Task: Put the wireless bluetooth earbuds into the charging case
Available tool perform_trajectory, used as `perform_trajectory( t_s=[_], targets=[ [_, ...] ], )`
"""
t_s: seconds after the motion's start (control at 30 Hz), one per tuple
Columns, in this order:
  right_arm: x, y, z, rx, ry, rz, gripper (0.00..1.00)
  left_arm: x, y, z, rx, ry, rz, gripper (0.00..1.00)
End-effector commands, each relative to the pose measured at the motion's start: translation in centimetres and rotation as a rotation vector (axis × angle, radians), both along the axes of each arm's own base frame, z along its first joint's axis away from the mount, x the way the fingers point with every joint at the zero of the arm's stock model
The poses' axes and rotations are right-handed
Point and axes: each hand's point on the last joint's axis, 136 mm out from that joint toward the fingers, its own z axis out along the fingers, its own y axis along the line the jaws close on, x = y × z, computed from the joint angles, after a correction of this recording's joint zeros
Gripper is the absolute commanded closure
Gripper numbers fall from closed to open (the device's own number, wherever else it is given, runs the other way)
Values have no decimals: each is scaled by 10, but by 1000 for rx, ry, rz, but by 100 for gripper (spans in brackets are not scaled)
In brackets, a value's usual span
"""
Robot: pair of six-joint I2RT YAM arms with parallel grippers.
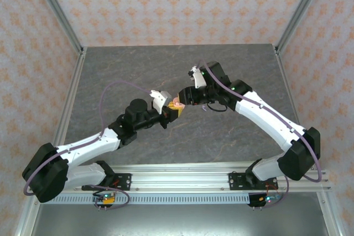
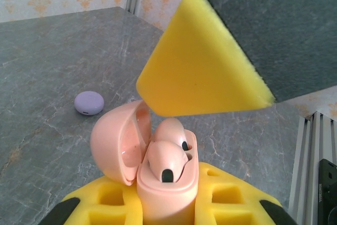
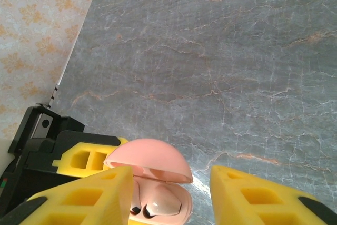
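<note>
My left gripper point(image 1: 172, 110) is shut on a salmon-pink charging case point(image 2: 167, 191), held upright between its yellow foam pads point(image 2: 108, 204). The lid point(image 2: 117, 140) is swung open to the left. Two pink earbuds point(image 2: 167, 159) sit side by side in the case's wells. My right gripper point(image 1: 184, 96) hovers just above the case with its jaws open. One of its yellow fingers point(image 2: 200, 61) hangs over the case. From the right wrist, the lid point(image 3: 150, 159) and earbuds point(image 3: 164, 207) lie beside the left finger point(image 3: 84, 198), with the gripper point(image 3: 171, 196) gaping over them.
A closed lilac round case point(image 2: 89, 103) lies on the grey marble tabletop point(image 3: 221, 67), well beyond the pink case. Patterned walls and a metal frame point(image 1: 66, 31) enclose the table; a rail point(image 1: 182, 172) runs along the near edge.
</note>
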Motion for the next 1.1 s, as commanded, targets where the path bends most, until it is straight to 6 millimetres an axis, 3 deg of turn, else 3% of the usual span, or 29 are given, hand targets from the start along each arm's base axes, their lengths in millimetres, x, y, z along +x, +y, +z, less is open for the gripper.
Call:
perform_trajectory(
  t_s=[0.0,0.3,0.57,1.07],
  targets=[
    [8,-7,17,-4,-69,-63,57,0,-4,11,11,-36,-20,93],
    [16,-8,25,18,-49,-134,70,-13,-7,4,96,-87,-72,93],
    [10,10,10,7,62,-50,83,-24,-13,6,161,-137,-134,93],
    [-4,18,-16,-37,188,31,85,-19,-13,8,169,-144,-105,93]
  ],
)
